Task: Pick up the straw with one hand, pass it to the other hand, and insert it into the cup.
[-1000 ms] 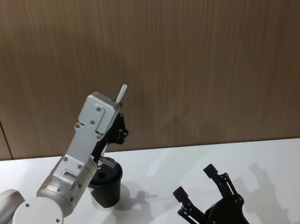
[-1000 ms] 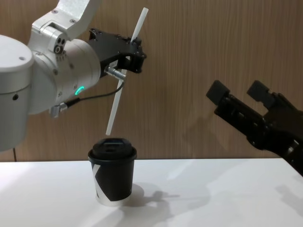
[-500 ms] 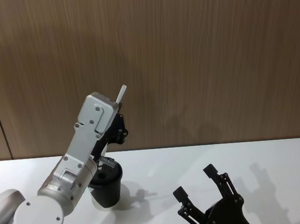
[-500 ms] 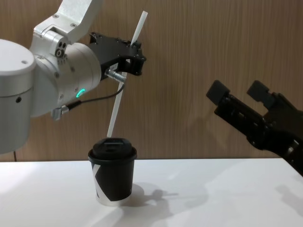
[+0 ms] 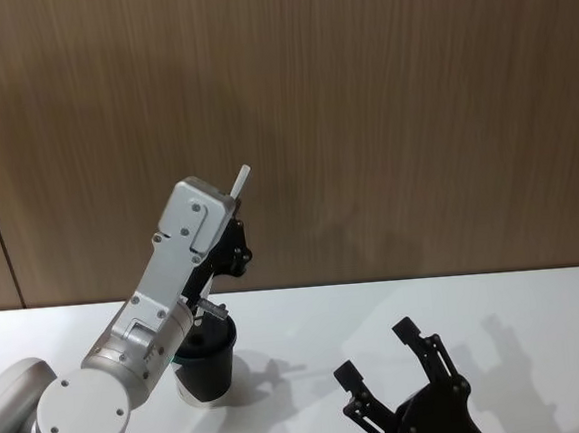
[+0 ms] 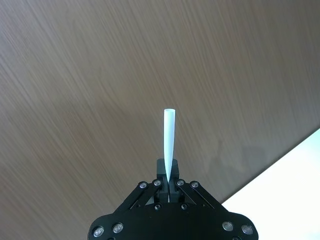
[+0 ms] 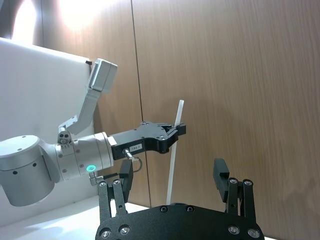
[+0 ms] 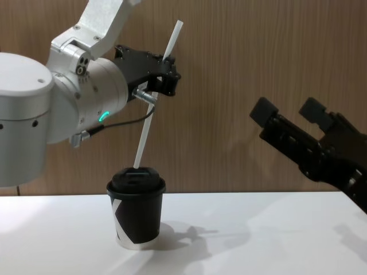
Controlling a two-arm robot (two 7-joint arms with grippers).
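Observation:
The white straw (image 8: 147, 127) leans in my left gripper (image 8: 167, 75), which is shut on its upper half, on the arm with the green ring light. Its lower tip sits right at the lid of the black cup (image 8: 136, 213); I cannot tell whether it has entered the lid. From the head view the straw's top (image 5: 240, 179) pokes up above the left gripper (image 5: 236, 247), and the cup (image 5: 207, 369) stands below it. The left wrist view looks along the straw (image 6: 169, 142) between the fingers. My right gripper (image 8: 288, 109) hangs open and empty to the right of the cup, also seen low at centre right (image 5: 377, 351).
The cup stands on a white table (image 8: 264, 229) at its left part. A brown wooden wall (image 8: 241, 51) rises straight behind the table. There is free table surface between the cup and the right gripper.
The left gripper has shifted slightly right and down with the straw, bringing the straw's lower tip onto the cup lid. The right gripper has stayed still.

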